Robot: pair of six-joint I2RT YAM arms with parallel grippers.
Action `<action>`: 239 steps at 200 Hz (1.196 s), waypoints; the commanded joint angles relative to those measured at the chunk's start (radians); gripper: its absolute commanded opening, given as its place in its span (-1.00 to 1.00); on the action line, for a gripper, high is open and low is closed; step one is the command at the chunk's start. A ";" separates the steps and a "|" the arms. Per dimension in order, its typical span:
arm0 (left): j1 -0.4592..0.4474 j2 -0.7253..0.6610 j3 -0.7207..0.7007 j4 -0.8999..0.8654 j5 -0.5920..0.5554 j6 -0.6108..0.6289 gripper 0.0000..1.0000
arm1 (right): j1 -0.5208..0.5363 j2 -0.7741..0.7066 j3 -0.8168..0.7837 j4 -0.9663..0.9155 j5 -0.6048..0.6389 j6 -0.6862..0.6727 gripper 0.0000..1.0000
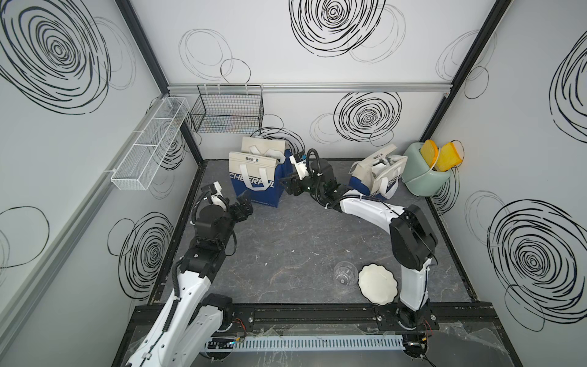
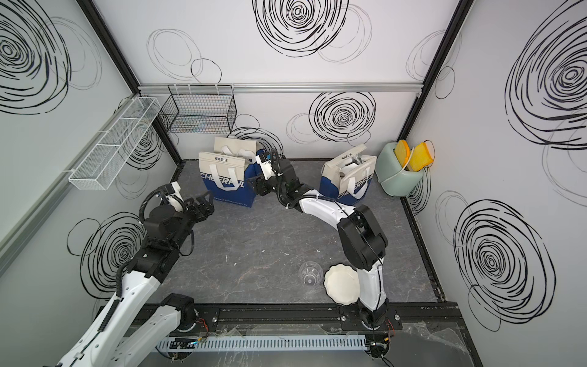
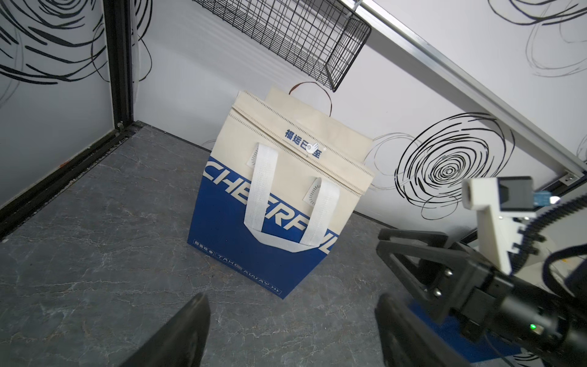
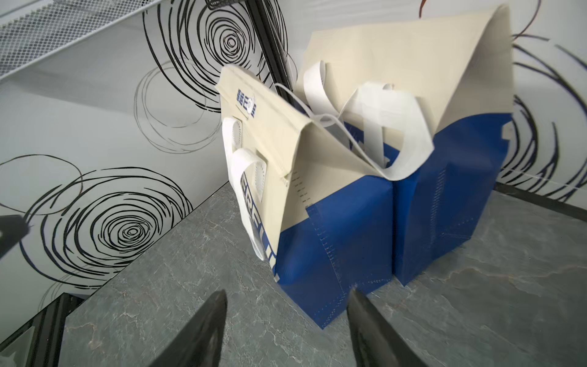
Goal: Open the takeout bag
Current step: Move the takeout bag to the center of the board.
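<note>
Takeout bag [image 1: 254, 186] stands upright at the rear left of the grey marble-patterned tabletop [image 1: 301, 241], close to the back wall. It is box-shaped, non-woven fabric, cream above and blue below, with a flat white webbing handle [image 3: 265, 187]. Its top flap is folded over. A 2nd matching bag [image 1: 263, 146] stands directly behind it, flap raised. Left gripper [image 1: 247, 205] hovers near the bag's front left corner, jaws spread, nothing between them. Right gripper [image 1: 286, 186] sits just beside the blue side panel, jaws parted and empty.
</note>
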 commanded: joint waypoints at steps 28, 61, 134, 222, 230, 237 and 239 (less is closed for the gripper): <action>0.032 -0.081 0.055 -0.120 0.014 0.073 0.74 | 0.014 0.113 0.175 -0.049 -0.058 0.027 0.24; 0.040 -0.114 0.025 -0.103 0.034 0.094 0.75 | 0.033 0.146 0.238 -0.068 -0.060 0.024 0.19; 0.108 -0.114 0.000 -0.080 0.115 0.082 0.74 | 0.036 0.243 0.406 -0.162 -0.084 0.014 -0.48; 0.173 -0.108 -0.022 -0.023 0.247 0.081 0.73 | 0.031 -0.070 0.062 -0.067 -0.117 0.008 -1.00; 0.173 -0.111 -0.029 -0.007 0.270 0.085 0.73 | 0.027 -0.119 0.016 -0.081 -0.118 0.008 -1.00; 0.172 -0.116 -0.037 0.008 0.291 0.091 0.72 | 0.023 -0.165 -0.029 -0.102 -0.123 0.003 -1.00; 0.172 -0.118 -0.040 0.014 0.296 0.093 0.72 | 0.021 -0.179 -0.041 -0.106 -0.127 0.002 -1.00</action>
